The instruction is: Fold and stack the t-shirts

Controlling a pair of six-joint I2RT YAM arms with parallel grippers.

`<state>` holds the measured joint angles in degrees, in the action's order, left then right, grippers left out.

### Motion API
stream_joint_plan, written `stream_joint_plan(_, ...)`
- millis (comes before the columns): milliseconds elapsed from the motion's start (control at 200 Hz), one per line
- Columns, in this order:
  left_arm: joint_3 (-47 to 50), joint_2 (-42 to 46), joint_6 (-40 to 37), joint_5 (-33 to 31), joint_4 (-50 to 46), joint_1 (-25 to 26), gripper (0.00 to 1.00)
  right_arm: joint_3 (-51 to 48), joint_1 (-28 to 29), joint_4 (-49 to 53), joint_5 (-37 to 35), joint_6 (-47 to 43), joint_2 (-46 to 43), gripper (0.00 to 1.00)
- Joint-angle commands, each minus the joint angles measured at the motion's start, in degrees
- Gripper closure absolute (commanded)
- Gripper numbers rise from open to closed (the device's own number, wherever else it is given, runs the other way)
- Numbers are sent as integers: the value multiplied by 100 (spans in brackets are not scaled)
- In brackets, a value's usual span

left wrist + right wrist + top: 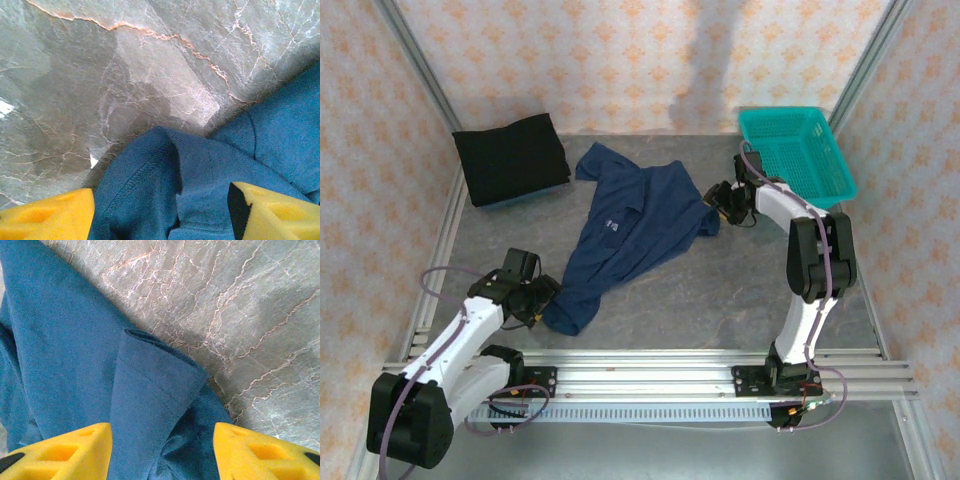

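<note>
Left gripper (538,298): found low at the near-left end of the navy t-shirt (635,235); jaws apart, yellow fingers (45,215) set either side of a raised fold of hem; cloth between them, no pinch evident.

Right gripper (722,205): found at the far-right end of the same garment, just beside the teal basket (790,113); likewise spread, straddling a rolled sleeve edge (150,385); not clamped as seen.

Navy t-shirt: lying crumpled and slantwise across the middle of the table (750,290), small white print facing up.

Black t-shirt (512,158): lying folded at the far-left corner, well apart from both arms; judged finished and fit to serve as base of the stack.

Step in hand, as judged: taking hold of the navy garment at two opposite ends, ahead of spreading it flat; folding not begun.

Next move, as judged: calls for shutting both sets of jaws on the cloth, then lifting and drawing apart evenly to take out the wrinkles; risks catching a doubled fold at the left, or slipping off the rolled sleeve at the right.
</note>
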<state>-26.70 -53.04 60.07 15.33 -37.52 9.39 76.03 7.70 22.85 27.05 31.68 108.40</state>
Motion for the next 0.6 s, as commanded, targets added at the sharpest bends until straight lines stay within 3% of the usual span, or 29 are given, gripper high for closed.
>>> stream_joint_plan(0,109,-127,252,-230,253,36,32,173,-84,-86,-86,-3,67,45)
stream_joint_plan(205,-90,-665,337,-288,747,34,38,259,-155,-84,-44,-21,220,47)
stream_joint_plan(415,-388,-1463,57,-323,917,27,53,350,-151,-338,31,209,480,50)
stream_joint_plan(595,-504,-1737,-155,-435,878,36,72,615,-155,-533,40,463,806,56)
